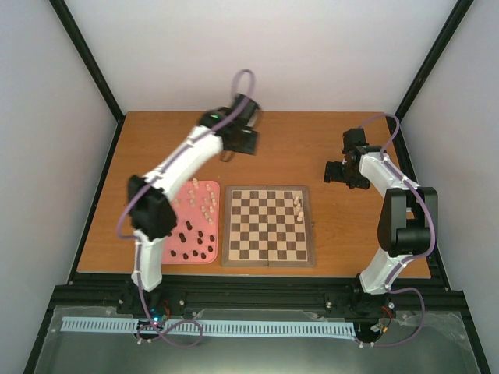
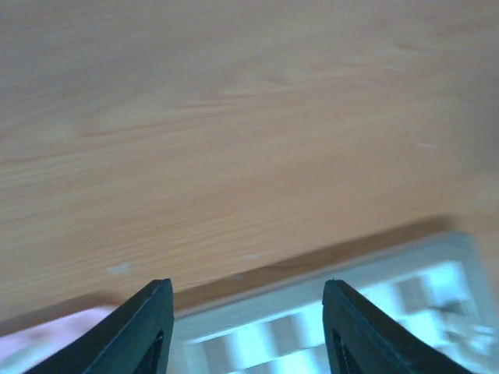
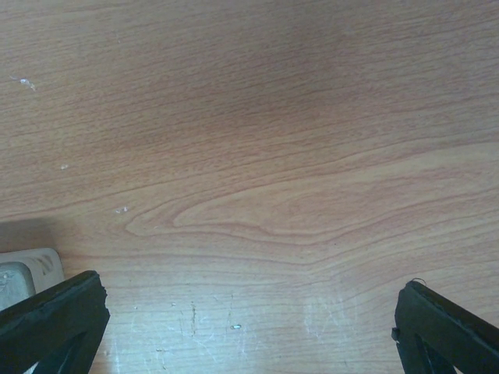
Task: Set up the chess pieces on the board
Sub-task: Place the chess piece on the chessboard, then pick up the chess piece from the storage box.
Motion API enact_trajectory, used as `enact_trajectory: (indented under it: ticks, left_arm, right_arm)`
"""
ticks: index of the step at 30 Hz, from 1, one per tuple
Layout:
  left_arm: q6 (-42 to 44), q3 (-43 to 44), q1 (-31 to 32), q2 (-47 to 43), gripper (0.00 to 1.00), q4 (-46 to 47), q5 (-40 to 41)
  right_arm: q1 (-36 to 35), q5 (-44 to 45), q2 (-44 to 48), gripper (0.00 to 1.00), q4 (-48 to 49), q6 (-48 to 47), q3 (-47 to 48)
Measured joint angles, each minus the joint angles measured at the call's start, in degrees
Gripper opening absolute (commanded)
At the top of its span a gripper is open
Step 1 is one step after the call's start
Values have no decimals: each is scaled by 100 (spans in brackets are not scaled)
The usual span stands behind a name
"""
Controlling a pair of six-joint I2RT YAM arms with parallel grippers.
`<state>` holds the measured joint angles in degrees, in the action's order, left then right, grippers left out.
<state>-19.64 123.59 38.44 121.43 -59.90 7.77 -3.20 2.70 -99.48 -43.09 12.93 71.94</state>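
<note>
Setup barely begun: a handful of pieces stand on the board and both claws are empty.

The left claw (image 2: 245, 290) hangs over bare table with its fingers spread and nothing between them. The board (image 1: 269, 248) and the pink tray (image 1: 216, 261) lie just nearward of it, blurred at the bottom of its wrist view. The right claw (image 3: 249, 282) is spread wide and empty too, and the board's far right corner sits just to its left. Only a small cluster of cream pieces (image 1: 297, 206) stands on the board, at the corner nearest the right claw. The other cream pieces (image 1: 204, 201) and all the dark pieces (image 1: 189, 243) lie in the tray, nearward of the left claw. Judging by this, nearly the whole setup remains to be done.
</note>
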Motion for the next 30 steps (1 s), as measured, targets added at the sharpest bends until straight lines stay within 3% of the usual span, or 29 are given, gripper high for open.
enact_trajectory:
  ticks: [7, 10, 20, 30]
  left_arm:
    - [-391, -2612, -2280, -1908, 37, 142, 393]
    - [-553, -3303, -2820, -2194, 36, 79, 481]
    - [-918, -4640, -3526, -2334, 37, 175, 72]
    - [-1071, -4758, -3646, -1919, 36, 525, -210]
  right_arm:
    - [2, -37, 0, 100, 13, 0, -2]
    - [2, -68, 0, 100, 22, 2, -7]
    - [2, -188, 0, 100, 33, 0, -7]
    - [2, -184, 0, 100, 33, -2, -48]
